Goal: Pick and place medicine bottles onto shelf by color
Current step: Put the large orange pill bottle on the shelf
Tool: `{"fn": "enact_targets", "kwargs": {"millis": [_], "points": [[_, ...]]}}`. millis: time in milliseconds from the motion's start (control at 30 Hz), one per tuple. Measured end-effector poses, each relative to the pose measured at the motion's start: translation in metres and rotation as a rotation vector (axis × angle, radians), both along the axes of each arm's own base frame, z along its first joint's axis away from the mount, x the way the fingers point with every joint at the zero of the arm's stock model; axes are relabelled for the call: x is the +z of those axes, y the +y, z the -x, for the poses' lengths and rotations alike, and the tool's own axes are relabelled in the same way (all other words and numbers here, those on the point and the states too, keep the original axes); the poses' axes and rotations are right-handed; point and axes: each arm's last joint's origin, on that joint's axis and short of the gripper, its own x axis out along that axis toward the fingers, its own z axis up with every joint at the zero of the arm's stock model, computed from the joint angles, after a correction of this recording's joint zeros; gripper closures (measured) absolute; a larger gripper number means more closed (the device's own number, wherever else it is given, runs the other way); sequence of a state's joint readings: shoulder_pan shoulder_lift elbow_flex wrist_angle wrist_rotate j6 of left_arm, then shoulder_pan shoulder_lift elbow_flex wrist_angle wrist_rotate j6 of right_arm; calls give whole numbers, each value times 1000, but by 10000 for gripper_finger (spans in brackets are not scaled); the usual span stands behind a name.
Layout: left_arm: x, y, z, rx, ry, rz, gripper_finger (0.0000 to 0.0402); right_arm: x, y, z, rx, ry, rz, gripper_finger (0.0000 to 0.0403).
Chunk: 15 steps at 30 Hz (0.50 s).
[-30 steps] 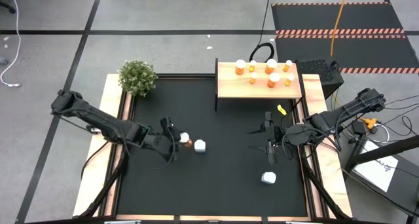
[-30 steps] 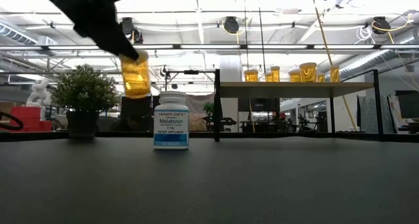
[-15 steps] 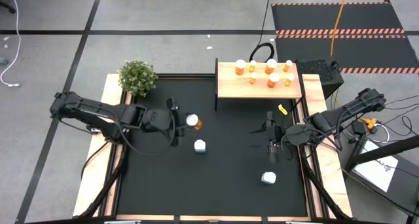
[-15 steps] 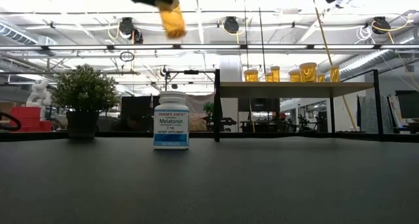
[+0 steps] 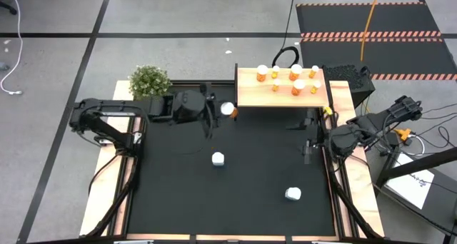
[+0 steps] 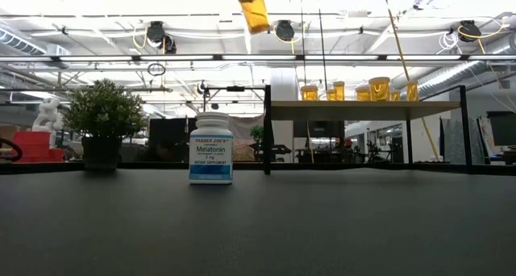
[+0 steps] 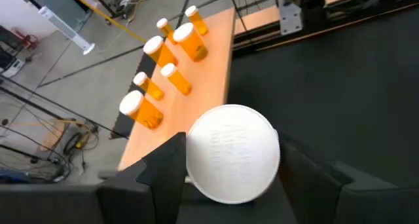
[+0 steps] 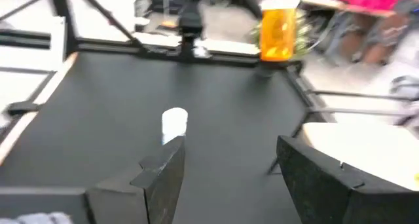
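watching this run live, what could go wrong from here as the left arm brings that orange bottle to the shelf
1. The left hand carries the orange bottle high beside the shelf edge; set too near that edge, it could topple off.
2. Seven orange bottles already crowd the shelf, so the arriving bottle could knock one over.
3. The right hand waits open near the shelf's other end, a possible clash.

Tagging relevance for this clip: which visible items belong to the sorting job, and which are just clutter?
Job:
- amber bottle held by left end effector
- seven amber bottles on shelf
- two white bottles on the mat

Clutter:
- potted plant
- yellow object beside the shelf
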State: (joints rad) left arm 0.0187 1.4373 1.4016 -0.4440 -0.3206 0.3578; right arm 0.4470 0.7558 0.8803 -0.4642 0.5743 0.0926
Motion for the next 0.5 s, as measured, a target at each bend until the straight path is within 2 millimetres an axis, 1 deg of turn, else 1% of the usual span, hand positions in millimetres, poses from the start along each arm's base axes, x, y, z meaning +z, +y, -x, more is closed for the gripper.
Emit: {"fn": "enact_targets", "kwargs": {"millis": [67,200,367,500], "points": [[2,9,-10,-5,6,-11,185,2,-3,4,-49,-19,28,178],[3,27,-30,-30,17,-13,185,5,-8,9,-104,-32,82,210],[4,50,-53,-40,22,-37,185,7,-10,14,-90,-37,133,252],[5,70,-69,-51,25,-51,185,8,-11,15,-77,-35,171,275]]}}
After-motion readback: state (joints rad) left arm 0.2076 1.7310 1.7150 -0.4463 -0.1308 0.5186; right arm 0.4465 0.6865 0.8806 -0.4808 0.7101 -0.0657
